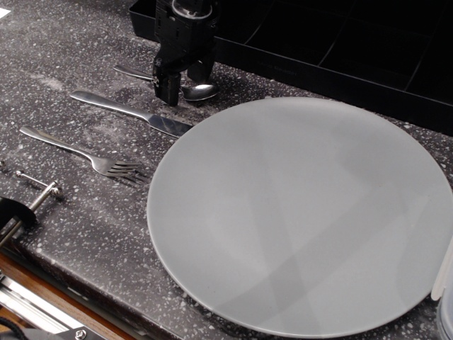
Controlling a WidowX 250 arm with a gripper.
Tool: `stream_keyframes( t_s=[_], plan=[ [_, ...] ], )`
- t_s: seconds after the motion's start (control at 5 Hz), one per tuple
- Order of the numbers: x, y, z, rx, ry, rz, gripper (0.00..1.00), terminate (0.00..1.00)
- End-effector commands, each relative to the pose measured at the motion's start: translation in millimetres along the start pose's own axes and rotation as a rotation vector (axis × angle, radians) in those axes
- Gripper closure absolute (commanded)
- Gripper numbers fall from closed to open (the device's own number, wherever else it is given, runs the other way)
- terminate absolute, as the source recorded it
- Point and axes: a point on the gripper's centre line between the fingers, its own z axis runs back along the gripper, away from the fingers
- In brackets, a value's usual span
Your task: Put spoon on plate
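Note:
The spoon (200, 91) lies on the dark speckled counter behind the plate's left edge, handle pointing left, bowl to the right. The large flat grey plate (301, 212) fills the middle and right of the view and carries nothing. My black gripper (182, 88) hangs low over the spoon's neck. Its jaws stand apart, one finger (168, 88) on the near side of the handle and the other behind it. The gripper hides the middle of the spoon. I cannot tell whether the fingers touch the counter.
A silver knife (127, 112) and a fork (78, 151) lie parallel in front of the spoon, left of the plate. A black compartmented tray (340, 49) runs along the back. A metal clamp (35, 193) sits at the front left counter edge.

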Motion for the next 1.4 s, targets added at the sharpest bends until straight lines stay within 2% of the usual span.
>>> stream_keyframes(
  t_s=[0.0,0.2,0.4,0.6,0.8,1.0,1.2],
  plan=[
    [9,1,18,-0.027,0.005,0.007,1.0,0.0],
    [23,-2,17,-0.027,0.001,-0.006,1.0,0.0],
    [27,1,16,-0.045,-0.014,-0.021,1.0,0.0],
    [29,1,17,-0.04,0.0,-0.036,1.0,0.0],
    [23,7,45,-0.071,0.082,-0.068,1.0,0.0],
    [2,18,95,-0.122,0.206,-0.101,1.0,0.0],
    [-26,32,123,-0.134,0.27,-0.183,1.0,0.0]
  ],
)
